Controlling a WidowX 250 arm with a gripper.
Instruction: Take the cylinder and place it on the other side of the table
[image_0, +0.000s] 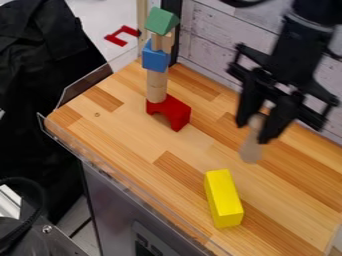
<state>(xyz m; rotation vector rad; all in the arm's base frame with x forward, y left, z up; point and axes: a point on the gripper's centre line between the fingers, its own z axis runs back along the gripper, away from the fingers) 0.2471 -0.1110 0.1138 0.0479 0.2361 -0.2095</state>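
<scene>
Nearest: yellow block (224, 199), lying flat on the wooden tabletop (127, 131), near edge side. Next back, right of centre: pale wooden cylinder (251, 149), the one to move. Handling, my guess: light, stiff, hard to break, smooth enough to roll or twist if pinched off-centre. Best hold is across the sides, around mid-height; gripped near one end it could swing or tilt when it meets the wood.

Position: cylinder's upper end sits between the fingers of the gripper (254, 131), rest of it sticks out below, roughly upright, slight lean. Fingers look closed in on it, parted only by its width, so call it held. Can't quite tell whether the bottom end clears the table or just touches.

Farther, left: red arch (175, 112) with a tower on top: wooden column (157, 86), blue block (155, 59), small tan pieces (167, 42), green wedge (161, 21). Tall, likely tippy; keep wide of it. Red bracket-shaped piece (121, 36) lies past the far edge. Step in hand, I'd say: carry across, set down upright, then let go.
</scene>
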